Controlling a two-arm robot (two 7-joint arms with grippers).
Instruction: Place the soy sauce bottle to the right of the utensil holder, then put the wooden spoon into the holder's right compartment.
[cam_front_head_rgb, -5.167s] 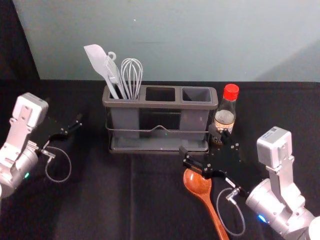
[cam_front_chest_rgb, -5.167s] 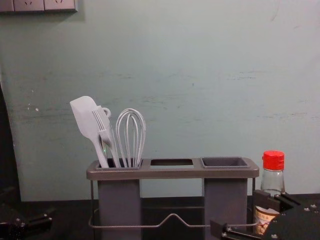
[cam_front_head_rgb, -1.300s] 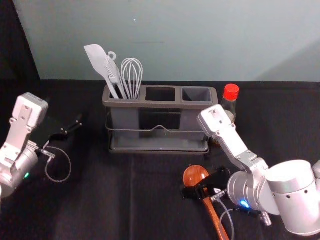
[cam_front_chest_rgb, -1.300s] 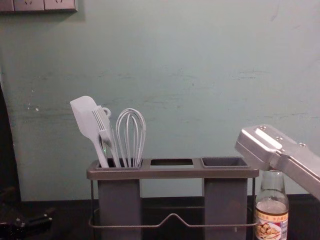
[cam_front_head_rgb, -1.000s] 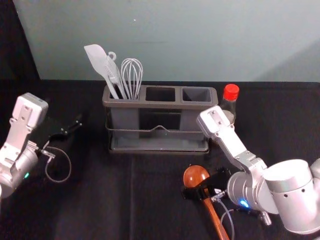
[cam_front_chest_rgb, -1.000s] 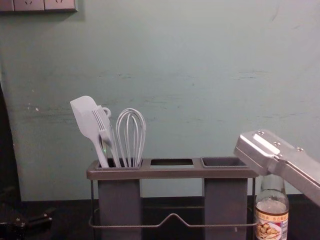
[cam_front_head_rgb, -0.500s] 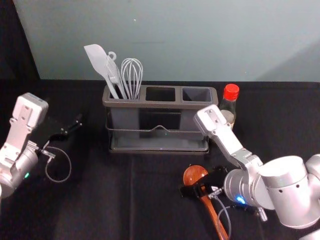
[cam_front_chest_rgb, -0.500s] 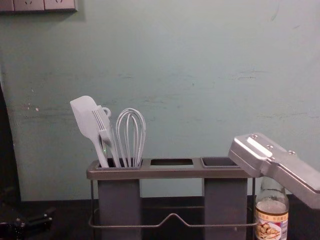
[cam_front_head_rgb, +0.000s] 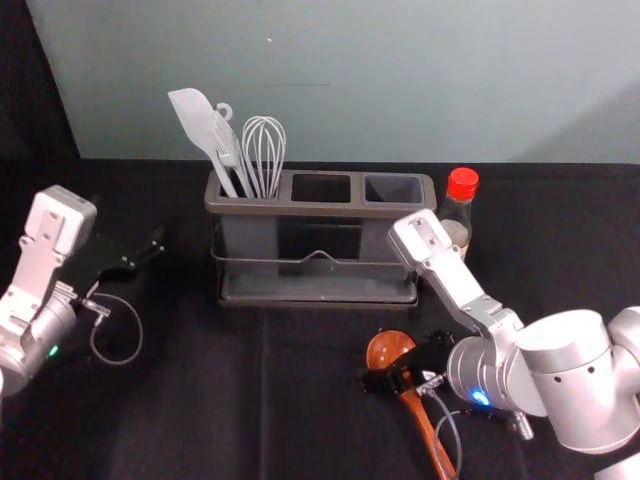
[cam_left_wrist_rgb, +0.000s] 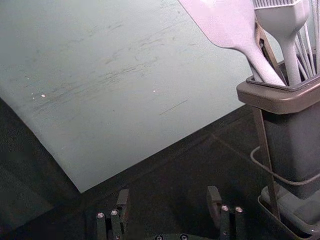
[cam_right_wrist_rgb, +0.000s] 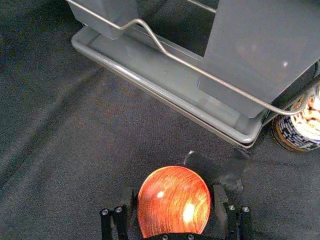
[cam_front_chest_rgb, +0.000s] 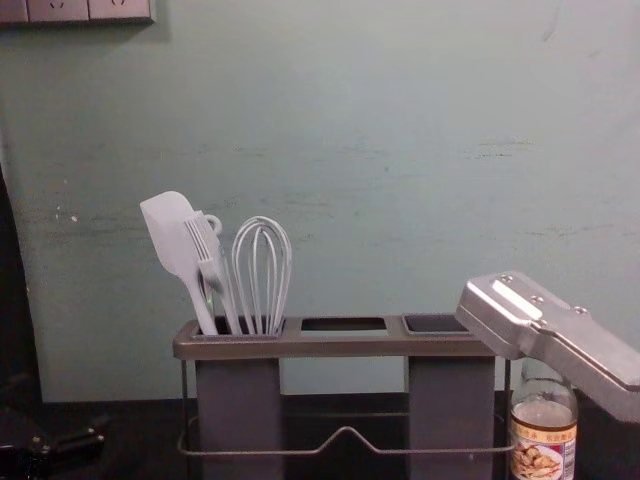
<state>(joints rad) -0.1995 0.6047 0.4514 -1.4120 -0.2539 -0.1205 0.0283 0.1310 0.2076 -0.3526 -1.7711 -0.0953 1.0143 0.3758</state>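
From where I stand, taking 12 o'clock as straight away from the robot, the head view shows the wooden spoon (cam_front_head_rgb: 389, 349) on the dark cloth, bowl toward 11 and handle running back to 5. The right gripper (cam_front_head_rgb: 402, 370) is down across its neck, its arm reaching in from about 4. The left gripper (cam_front_head_rgb: 146, 253) idles well apart, near 10 from the spoon, so the right is plainly the nearer hand. The holder's right compartment (cam_front_head_rgb: 393, 188) lies at 12 from the bowl.

In the left wrist view, the idle fingers are spread with nothing between them.

In the right wrist view, the fingers (cam_right_wrist_rgb: 220, 205) stand parted, one to each side of the spoon's bowl; I can't tell whether either pad touches wood. I'd say the next thing is simply to close across that long axis, then lift and tip the spoon upright.

In the chest view, the soy sauce bottle (cam_front_chest_rgb: 543, 440) stands upright at the holder's (cam_front_chest_rgb: 340, 347) 3 o'clock side, so that half looks done. The arm's silver housing (cam_front_chest_rgb: 545, 335) leans close over it and might knock it on the lift.
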